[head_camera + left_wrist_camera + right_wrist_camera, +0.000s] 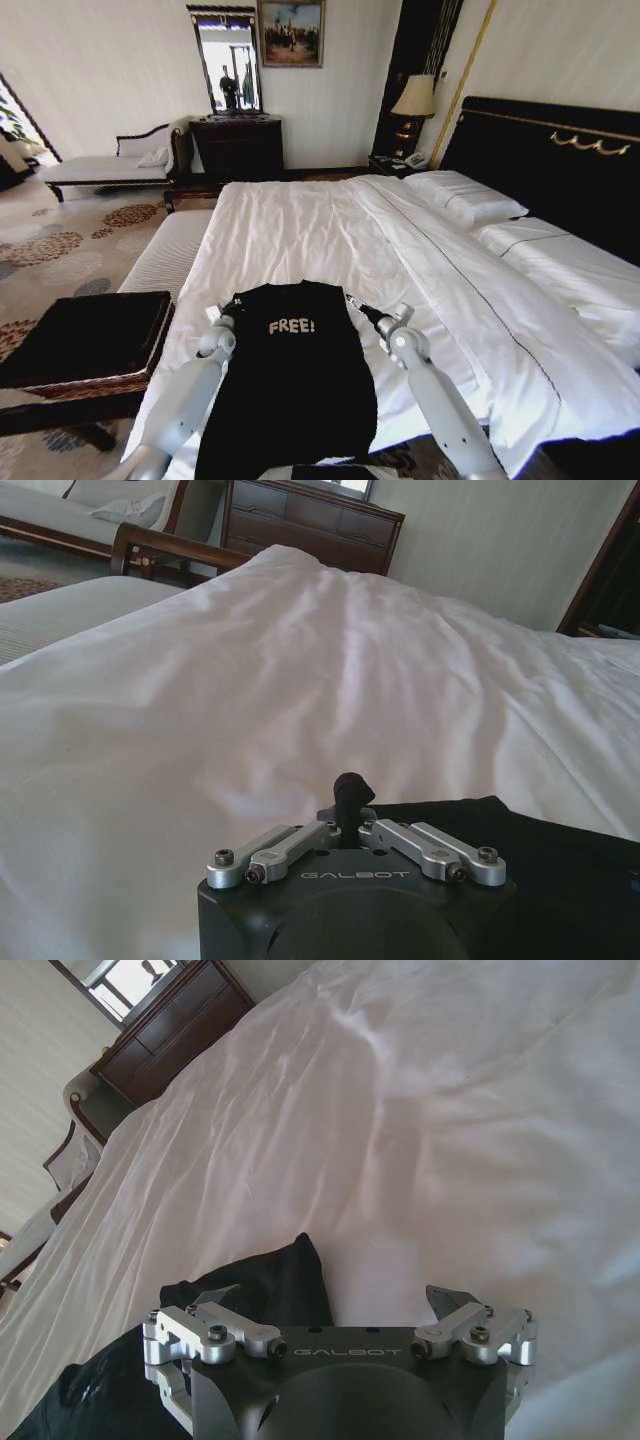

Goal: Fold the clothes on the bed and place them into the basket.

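The black T-shirt (295,385) with its white "FREE!" lettering is lying on the white duvet at the near edge of the bed (330,235), its sleeves already tucked in so it is showing as a narrow strip, its lower part hanging over the edge towards the robot. The left hand (232,304) is sitting at the shirt's top corner on that side, and in its wrist view its fingers (353,792) are drawn together, with the black cloth lying just beside them; whether any cloth is pinched between them is not showing. The right hand (356,305) is sitting at the opposite top corner with its fingers (447,1301) spread apart, the dark fabric lying under and beside one of them. The basket (85,345), covered in black fabric, is standing on the bench to the robot's left, beside the bed. The folding step is under way, seemingly at the shoulder end. The next move is calling for both hands to be gripping those top corners firmly and evenly before lifting, so the fold is staying square.
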Robot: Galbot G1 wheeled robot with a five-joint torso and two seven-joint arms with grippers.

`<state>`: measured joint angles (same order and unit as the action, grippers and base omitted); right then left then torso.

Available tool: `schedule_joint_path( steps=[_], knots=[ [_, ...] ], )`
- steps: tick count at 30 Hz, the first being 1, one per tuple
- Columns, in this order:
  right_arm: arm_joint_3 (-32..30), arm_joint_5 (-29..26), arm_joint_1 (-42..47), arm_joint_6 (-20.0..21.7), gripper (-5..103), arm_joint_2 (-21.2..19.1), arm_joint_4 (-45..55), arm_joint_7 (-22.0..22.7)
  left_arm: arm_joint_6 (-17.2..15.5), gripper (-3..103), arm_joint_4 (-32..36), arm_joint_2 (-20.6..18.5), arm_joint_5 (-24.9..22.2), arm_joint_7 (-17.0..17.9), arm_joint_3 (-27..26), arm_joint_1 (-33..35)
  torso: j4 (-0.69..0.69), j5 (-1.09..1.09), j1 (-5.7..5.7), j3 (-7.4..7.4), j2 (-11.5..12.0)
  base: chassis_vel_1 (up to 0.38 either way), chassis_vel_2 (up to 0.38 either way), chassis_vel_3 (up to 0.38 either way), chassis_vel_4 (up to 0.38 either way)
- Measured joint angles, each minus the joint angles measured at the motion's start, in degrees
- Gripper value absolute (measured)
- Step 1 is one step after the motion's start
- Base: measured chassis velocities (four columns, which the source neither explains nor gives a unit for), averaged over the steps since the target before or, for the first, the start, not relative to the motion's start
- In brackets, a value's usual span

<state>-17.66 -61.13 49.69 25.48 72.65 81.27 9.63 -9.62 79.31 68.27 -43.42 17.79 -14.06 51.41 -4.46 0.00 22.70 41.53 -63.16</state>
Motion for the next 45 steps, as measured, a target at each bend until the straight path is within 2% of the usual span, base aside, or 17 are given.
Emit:
schedule_joint_path(
  steps=[3, 6, 17, 19, 21, 23, 24, 27, 28, 30, 33, 36, 37, 40, 42, 45],
  knots=[
    [1.19, 0.07, -2.6, 0.0, 100, 0.72, -3.31, -1.28, 0.0, 1, 0.59, -0.3, -0.2, 0.0, 0.1, 0.23, 0.02, 0.0, 0.0, 0.0, 0.0, 0.0, 0.0, 0.0, 0.0],
    [1.76, 0.52, -4.25, -0.81, 100, 1.54, -6.57, -3.51, -0.05, 1, 1.4, -0.78, -0.53, 0.0, 0.1, 0.64, -0.01, 0.0, 0.0, 0.0, 0.0, 0.0, 0.0, 0.0, 0.0],
    [3.09, 2.11, -8.39, -1.68, 100, 2.72, -12.77, -6.1, -0.28, 1, 2.43, -1.71, -1.29, -0.08, 0.43, 1.07, 0.0, -0.01, 0.0, 0.0, 0.0, 0.0, 0.0, 0.0, 0.0],
    [3.61, 2.39, -9.28, -1.73, 93, 2.99, -14.12, -6.37, -0.33, 1, 2.73, -1.87, -1.4, -0.02, 0.46, 1.1, -0.01, 0.0, 0.0, 0.0, 0.0, 0.0, 0.0, 0.0, 0.0],
    [3.77, 2.41, -9.43, -1.74, 93, 3.02, -14.37, -6.4, -0.33, 1, 2.79, -1.96, -1.43, -0.01, 0.46, 1.18, -0.01, 0.0, 0.0, 0.0, 0.0, 0.0, 0.0, 0.0, 0.0],
    [4.15, 2.42, -9.66, -1.75, 83, 3.05, -14.85, -6.47, -0.35, 1, 2.85, -2.08, -1.51, -0.01, 0.39, 1.36, 0.0, -0.01, 0.0, 0.0, 0.0, 0.0, 0.0, 0.0, 0.0],
    [4.15, 2.42, -9.66, -1.75, 83, 3.05, -14.85, -6.47, -0.35, 1, 2.85, -2.08, -1.51, -0.01, 0.39, 1.36, 0.0, -0.01, 0.0, 0.0, 0.0, 0.0, 0.0, 0.0, 0.0],
    [4.39, 2.63, -9.82, -1.84, 66, 3.15, -15.53, -6.59, -0.35, 1, 2.84, -2.08, -1.54, -0.01, 0.29, 1.43, 0.0, -0.01, 0.0, 0.0, 0.0, 0.0, 0.0, 0.0, 0.0],
    [4.39, 2.63, -9.82, -1.84, 66, 3.15, -15.53, -6.59, -0.35, 1, 2.84, -2.08, -1.54, -0.01, 0.29, 1.43, 0.0, -0.01, 0.0, 0.0, 0.0, 0.0, 0.0, 0.0, 0.0],
    [4.54, 2.87, -9.83, -2.28, 56, 3.25, -15.86, -6.58, -0.35, 1, 2.79, -2.01, -1.55, -0.01, 0.24, 1.44, -0.01, 0.0, 0.0, 0.0, 0.01, 0.0, 0.0, 0.0, 0.0],
    [4.69, 3.16, -9.82, -2.5, 50, 3.29, -16.04, -6.58, -0.36, 1, 2.7, -1.97, -1.56, -0.01, 0.24, 1.46, -0.01, 0.0, 0.0, 0.0, 0.0, 0.0, 0.0, 0.0, 0.0],
    [4.76, 3.27, -9.98, -2.72, 34, 3.39, -16.37, -6.61, -0.36, 1, 2.51, -1.9, -1.58, -0.01, 0.24, 1.45, 0.0, 0.0, 0.0, 0.0, 0.0, 0.0, 0.0, 0.0, 0.0],
    [4.76, 3.27, -9.98, -2.72, 34, 3.39, -16.37, -6.61, -0.36, 1, 2.51, -1.9, -1.58, -0.01, 0.24, 1.45, 0.0, 0.0, 0.0, 0.0, 0.0, 0.0, 0.0, 0.0, 0.0],
    [4.88, 3.4, -10.36, -3.12, 17, 3.42, -16.99, -6.71, -0.37, 1, 2.46, -1.79, -1.65, 0.03, 0.38, 1.34, 0.0, 0.0, 0.0, 0.0, 0.0, 0.0, 0.0, 0.0, 0.0],
    [4.88, 3.45, -10.4, -3.23, 17, 3.46, -17.1, -6.72, -0.38, 1, 2.46, -1.78, -1.66, 0.04, 0.45, 1.34, 0.0, 0.0, 0.0, 0.0, 0.0, 0.0, 0.0, 0.0, 0.0],
    [4.99, 3.63, -10.42, -3.39, 3, 3.46, -17.09, -6.73, -0.39, 1, 2.51, -1.84, -1.66, 0.04, 0.51, 1.45, 0.0, 0.0, 0.0, 0.0, 0.0, 0.0, 0.0, 0.0, 0.0]
  ],
)
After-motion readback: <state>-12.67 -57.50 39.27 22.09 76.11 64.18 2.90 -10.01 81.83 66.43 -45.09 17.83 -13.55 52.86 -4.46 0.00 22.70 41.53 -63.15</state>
